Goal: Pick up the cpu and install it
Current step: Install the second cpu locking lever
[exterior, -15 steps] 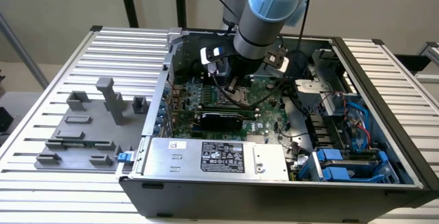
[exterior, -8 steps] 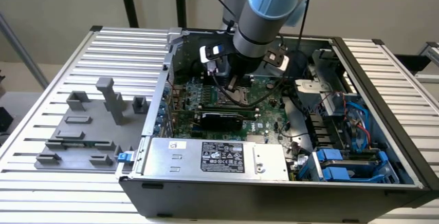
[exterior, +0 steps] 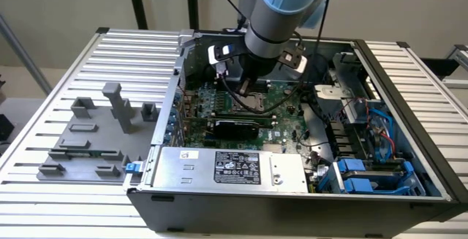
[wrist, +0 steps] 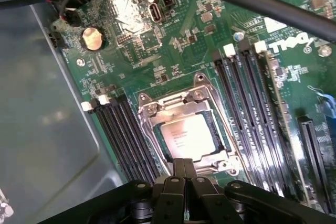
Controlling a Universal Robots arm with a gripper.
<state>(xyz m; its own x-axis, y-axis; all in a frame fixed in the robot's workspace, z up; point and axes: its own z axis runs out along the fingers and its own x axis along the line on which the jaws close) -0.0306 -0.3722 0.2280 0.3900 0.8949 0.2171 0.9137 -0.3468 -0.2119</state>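
One cpu (wrist: 185, 137) sits flat in the socket frame (wrist: 181, 129) on the motherboard (wrist: 157, 51), and the gripper (wrist: 184, 174) hangs just over its near edge, fingers pinched together with nothing held. Risk, as I judge it: the chip looks straight in the frame, but any downward press could bend pins. It's square, so no long axis; metal top faces up.

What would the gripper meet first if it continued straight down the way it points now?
Most likely the cpu lying in its socket frame on the motherboard; the gripper hangs just above, though the depth is unclear.
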